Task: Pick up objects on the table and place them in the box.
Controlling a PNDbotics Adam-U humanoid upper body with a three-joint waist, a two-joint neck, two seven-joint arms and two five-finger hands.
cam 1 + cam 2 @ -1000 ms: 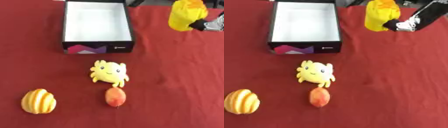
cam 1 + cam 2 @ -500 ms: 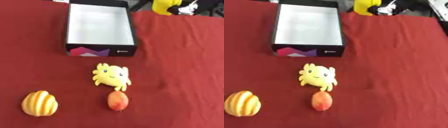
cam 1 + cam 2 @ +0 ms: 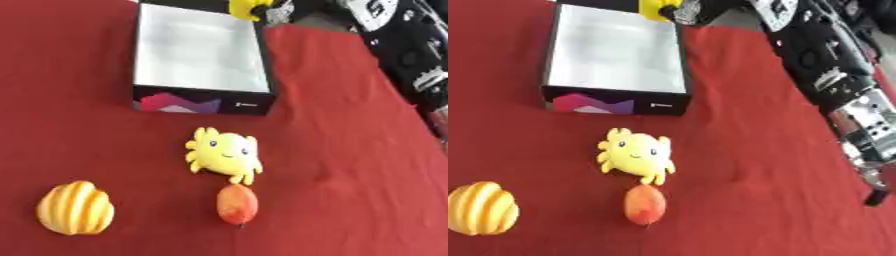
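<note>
A white-lined box (image 3: 201,102) with a black patterned front wall stands open at the top centre on the red cloth. Just beyond its far right corner my right hand (image 3: 686,12) is shut on a yellow object (image 3: 245,7), only partly in view at the top edge. In front of the box lies a yellow crab plush (image 3: 225,155), and a red-orange fruit (image 3: 237,204) touches its near side. A yellow striped bread roll sits at the lower left. My left hand shows in neither view.
My right arm (image 3: 833,75), black with silver joints, runs down the right side above the cloth. The red cloth (image 3: 350,165) covers the whole table; dark equipment lies past its far right edge.
My right hand has carried the yellow object left and farther away, from the right of the box to its far right corner. The camera has also shifted, and more of the right arm shows.
</note>
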